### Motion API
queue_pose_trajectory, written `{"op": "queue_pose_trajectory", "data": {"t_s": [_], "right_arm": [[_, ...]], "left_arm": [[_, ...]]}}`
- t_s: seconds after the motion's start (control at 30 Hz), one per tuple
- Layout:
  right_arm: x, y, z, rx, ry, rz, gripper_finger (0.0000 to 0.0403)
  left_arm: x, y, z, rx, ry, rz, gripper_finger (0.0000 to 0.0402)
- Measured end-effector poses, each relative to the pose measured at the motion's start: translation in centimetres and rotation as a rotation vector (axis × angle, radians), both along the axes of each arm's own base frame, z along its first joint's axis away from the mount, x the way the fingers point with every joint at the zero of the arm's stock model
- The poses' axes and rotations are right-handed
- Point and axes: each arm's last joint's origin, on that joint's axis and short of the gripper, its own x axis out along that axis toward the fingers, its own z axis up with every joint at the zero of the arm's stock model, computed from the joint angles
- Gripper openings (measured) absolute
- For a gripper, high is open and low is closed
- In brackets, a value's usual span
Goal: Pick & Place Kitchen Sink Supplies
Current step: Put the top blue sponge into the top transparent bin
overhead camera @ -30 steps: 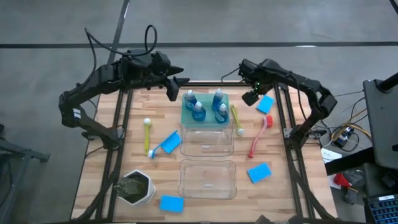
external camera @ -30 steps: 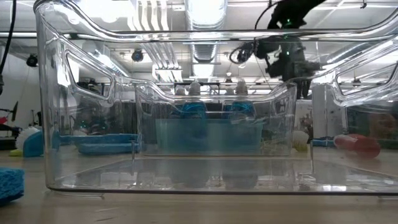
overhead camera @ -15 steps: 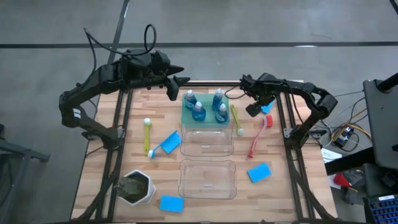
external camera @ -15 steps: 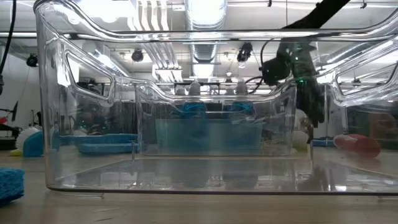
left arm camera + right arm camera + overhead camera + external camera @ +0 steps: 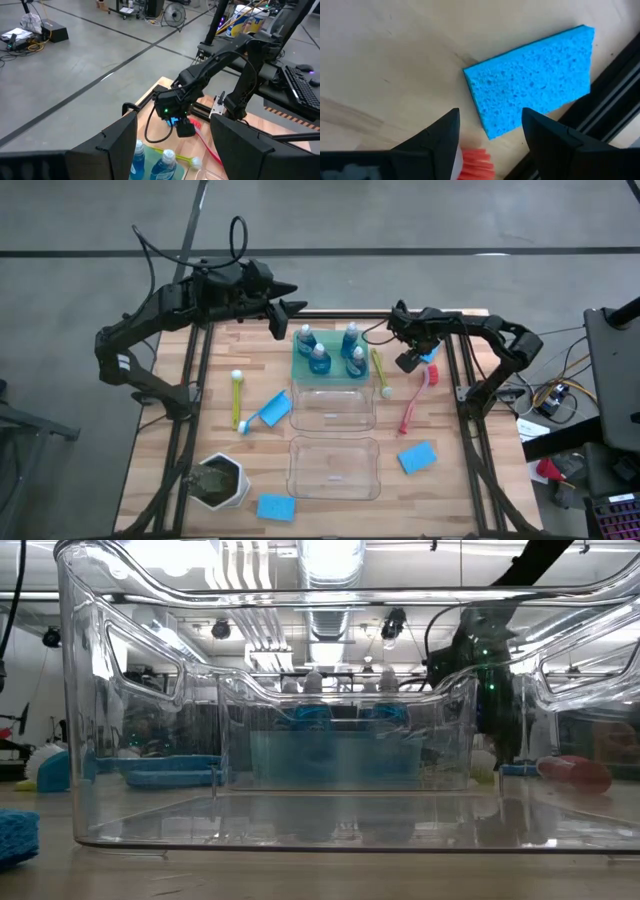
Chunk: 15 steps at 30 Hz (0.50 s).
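A bright blue sponge (image 5: 530, 80) lies flat on the wood at the table's far right, beside the dark frame rail; in the high view only a sliver of this sponge (image 5: 431, 354) shows past my arm. My right gripper (image 5: 490, 137) (image 5: 409, 361) points steeply down just above it, open, with its fingers on either side of the sponge's end corner. The pink-red brush's head (image 5: 476, 162) shows between the fingers. My left gripper (image 5: 172, 145) (image 5: 287, 313) hangs open, high over the far left of the table, holding nothing. Several blue-liquid bottles (image 5: 331, 350) stand in the green tray (image 5: 297, 364).
Two clear bins (image 5: 333, 407) (image 5: 333, 468) sit mid-table. A yellow-green brush (image 5: 380, 372) and the pink-red brush (image 5: 414, 402) lie right of the tray. A yellow brush (image 5: 237, 395) and a sponge with a blue brush (image 5: 266, 411) lie at the left. Two more sponges (image 5: 417, 457) (image 5: 276, 507) and a plant pot (image 5: 220, 482) lie near.
My right gripper has come down toward the sponge at the far right and shifted slightly toward the table's near edge, so it now covers most of the sponge in the high view. The sponge has stayed in place.
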Motion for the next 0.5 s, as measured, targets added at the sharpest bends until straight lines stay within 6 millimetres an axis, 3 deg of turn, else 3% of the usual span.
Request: {"op": "queue_pose_trajectory", "data": {"t_s": [0.5], "right_arm": [[-0.9, 0.1, -1.8, -0.009, -0.014, 0.011, 0.015]], "left_arm": [[0.6, 0.1, -0.1, -0.022, -0.023, 0.007, 0.0243]]}}
